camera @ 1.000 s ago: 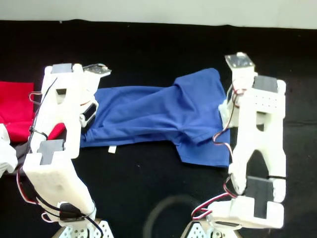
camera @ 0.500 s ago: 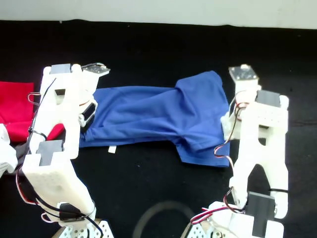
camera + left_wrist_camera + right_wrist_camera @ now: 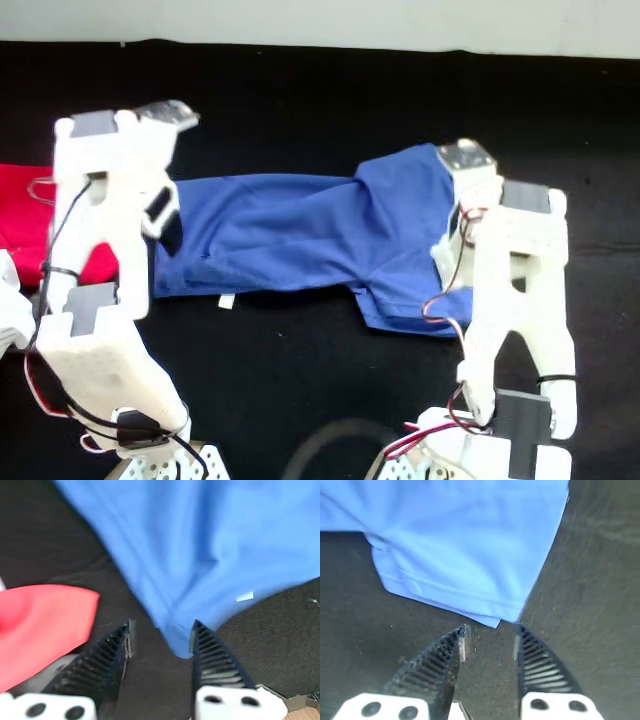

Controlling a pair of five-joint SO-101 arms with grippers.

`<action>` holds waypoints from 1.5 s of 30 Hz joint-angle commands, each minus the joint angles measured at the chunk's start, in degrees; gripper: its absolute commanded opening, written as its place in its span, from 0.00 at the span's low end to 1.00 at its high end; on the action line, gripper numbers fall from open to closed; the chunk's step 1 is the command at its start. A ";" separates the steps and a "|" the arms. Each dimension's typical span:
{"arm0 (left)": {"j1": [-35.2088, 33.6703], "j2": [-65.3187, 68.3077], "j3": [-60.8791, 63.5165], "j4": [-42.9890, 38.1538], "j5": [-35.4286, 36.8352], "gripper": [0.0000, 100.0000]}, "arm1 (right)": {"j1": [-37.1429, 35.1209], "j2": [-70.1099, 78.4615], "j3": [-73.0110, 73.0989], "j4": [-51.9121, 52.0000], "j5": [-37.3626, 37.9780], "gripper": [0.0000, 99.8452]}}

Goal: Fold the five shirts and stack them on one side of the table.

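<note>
Gaping at blue shirt (image 3: 300, 230) edges, left tool (image 3: 162, 626) and right tool (image 3: 490, 630) hover.

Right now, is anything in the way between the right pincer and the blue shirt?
Nothing visible is. The open right pincer points at a corner of the blue shirt, with just black table between.

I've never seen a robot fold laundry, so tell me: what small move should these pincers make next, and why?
Probably lower and close on the ends of the blue shirt. The left pincer is open around a shirt corner, and the right pincer is open with the hem corner just ahead of it.
</note>
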 commanded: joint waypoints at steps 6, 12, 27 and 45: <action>0.22 -2.51 -15.52 1.67 3.08 0.09 | -2.07 -1.36 -16.66 -6.46 -8.26 0.11; 6.73 2.95 -15.78 -6.15 11.25 0.01 | -2.15 6.02 -15.52 -20.44 -11.08 0.00; 4.97 28.26 -23.78 -21.10 17.76 0.01 | -3.82 45.05 -31.78 -39.25 -10.73 0.01; -2.24 46.55 -62.99 -8.18 17.76 0.01 | 2.68 52.62 -59.38 -20.00 -10.64 0.01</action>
